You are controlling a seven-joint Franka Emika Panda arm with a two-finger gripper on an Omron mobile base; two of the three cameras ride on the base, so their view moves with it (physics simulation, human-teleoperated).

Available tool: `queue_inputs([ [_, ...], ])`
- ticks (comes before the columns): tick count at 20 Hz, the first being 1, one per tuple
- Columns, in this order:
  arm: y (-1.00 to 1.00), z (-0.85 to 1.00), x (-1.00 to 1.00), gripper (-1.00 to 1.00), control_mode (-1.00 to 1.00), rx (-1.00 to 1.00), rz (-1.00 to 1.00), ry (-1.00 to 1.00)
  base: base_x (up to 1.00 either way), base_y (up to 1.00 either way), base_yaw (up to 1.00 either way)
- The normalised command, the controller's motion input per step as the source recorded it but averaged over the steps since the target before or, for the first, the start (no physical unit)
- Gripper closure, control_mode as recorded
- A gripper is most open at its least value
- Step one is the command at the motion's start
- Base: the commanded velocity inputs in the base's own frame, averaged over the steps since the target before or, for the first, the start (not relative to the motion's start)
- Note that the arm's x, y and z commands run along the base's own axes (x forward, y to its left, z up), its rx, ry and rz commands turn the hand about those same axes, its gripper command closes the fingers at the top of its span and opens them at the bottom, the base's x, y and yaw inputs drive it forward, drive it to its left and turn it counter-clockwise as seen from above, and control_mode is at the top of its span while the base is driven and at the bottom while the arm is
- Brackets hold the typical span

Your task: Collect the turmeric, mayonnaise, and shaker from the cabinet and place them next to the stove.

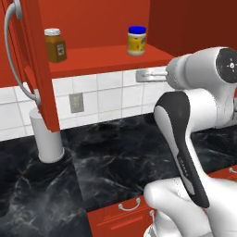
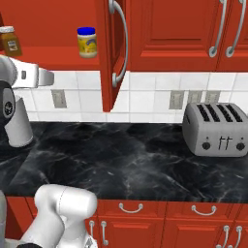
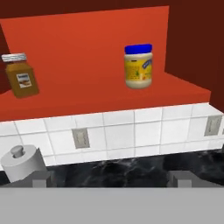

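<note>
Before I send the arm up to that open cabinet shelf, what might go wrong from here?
1. The open cabinet door hangs beside the shelf; a wide swing may clip it or its handle.
2. The mayonnaise stands near the shelf's front edge; a bump from the open pincer might tip it onto the counter.
3. The paper towel roll stands right below the turmeric, so a dropped jar could hit it.
</note>
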Motion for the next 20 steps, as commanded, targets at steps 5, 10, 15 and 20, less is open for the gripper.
queue_inputs([
  [5, -0.03, 0.33, 0.14, -1.0, -1.0, 0.0, 0.0, -0.07, 0.0, 0.0, 0.0],
  [10, 0.0, 0.24, 0.19, -1.0, -1.0, 0.0, 0.0, -0.05, 0.0, 0.0, 0.0],
  [15, 0.0, 0.18, 0.31, -1.0, -1.0, 0.0, 0.0, -0.04, 0.0, 0.0, 0.0],
  [20, -0.04, 0.06, 0.39, -1.0, -1.0, 0.02, 0.0, -0.08, 0.0, 0.0, 0.0],
])
